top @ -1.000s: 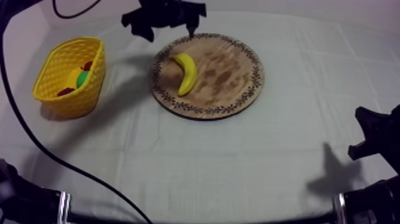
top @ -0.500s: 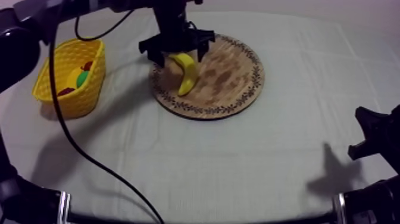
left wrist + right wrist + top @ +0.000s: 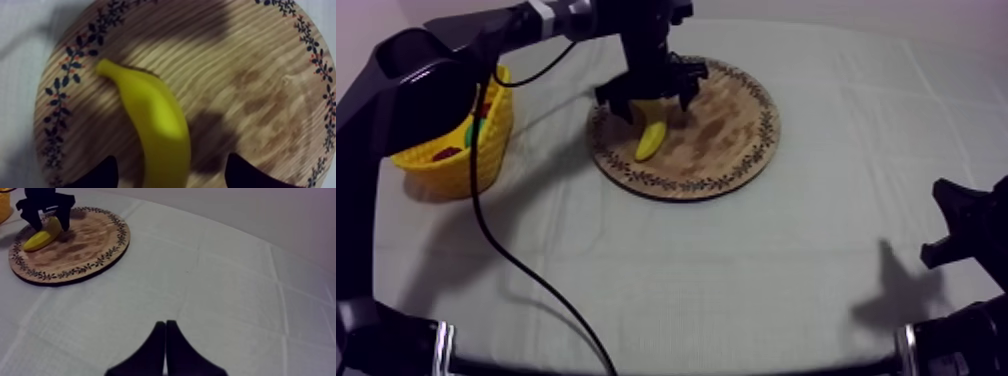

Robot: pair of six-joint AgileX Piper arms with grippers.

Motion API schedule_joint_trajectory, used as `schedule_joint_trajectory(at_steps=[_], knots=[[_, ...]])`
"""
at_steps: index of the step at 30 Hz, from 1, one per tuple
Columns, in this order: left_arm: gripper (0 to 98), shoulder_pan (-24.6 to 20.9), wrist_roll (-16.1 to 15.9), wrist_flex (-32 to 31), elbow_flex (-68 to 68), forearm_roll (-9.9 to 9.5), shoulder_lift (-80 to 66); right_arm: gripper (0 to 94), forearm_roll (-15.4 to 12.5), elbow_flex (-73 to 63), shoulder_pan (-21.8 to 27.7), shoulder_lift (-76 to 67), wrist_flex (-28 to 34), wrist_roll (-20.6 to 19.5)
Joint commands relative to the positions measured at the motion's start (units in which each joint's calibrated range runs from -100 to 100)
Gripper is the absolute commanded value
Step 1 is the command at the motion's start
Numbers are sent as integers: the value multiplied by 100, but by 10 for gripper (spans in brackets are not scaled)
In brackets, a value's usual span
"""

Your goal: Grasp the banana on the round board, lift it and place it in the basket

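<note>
From above, my left arm comes in from the upper left and its left claw (image 3: 652, 106) hangs low over the round wooden board (image 3: 728, 122), at the board's left part. The banana (image 3: 649, 141) lies there on the wood, its upper end under the claw, one black finger at either side of it. The yellow basket (image 3: 448, 166) stands on the grey-white tabletop (image 3: 666, 270) well to the left of the board, partly behind the arm; a small red fruit (image 3: 444, 153) and a bit of green show inside it. My right arm (image 3: 964, 228) sits low at the right edge, well apart from the board

From the left wrist, the banana runs in a curve across the board near the patterned rim, and its nearer end lies between the two fingertips (image 3: 99, 175). The fingers stand wide apart; a strip of wood shows between each of them and the banana, so the claw holds nothing

From the right wrist, the right claw (image 3: 165, 338) has its fingers pressed together in a narrow wedge, closed on nothing, over bare cloth. Farther off is the board, with the banana on its far-left part and the other arm's claw right over it
</note>
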Motion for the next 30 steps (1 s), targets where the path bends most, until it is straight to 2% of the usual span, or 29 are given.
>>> schedule_joint_trajectory(at_steps=[1,6,9,11,15,18,26,30], knots=[[780,-5,5,-46,-91,-6,135,3,0,-3,0,0,0,1],[749,-7,34,-236,-178,-82,342,3,0,-3,0,0,0,1],[689,-18,-7,-360,-220,-138,414,3,0,-3,0,0,0,1],[597,-30,-63,-413,-261,-162,451,3,0,-3,0,0,0,3],[332,-36,-137,-499,-320,-279,494,3,0,-3,0,0,0,3],[224,-41,-157,-556,-312,-343,482,3,0,-3,0,0,0,4],[106,-94,-221,-617,-65,-402,132,3,0,-3,0,0,0,1],[30,-151,-313,-961,472,-485,-469,3,0,-3,0,0,0,1]])
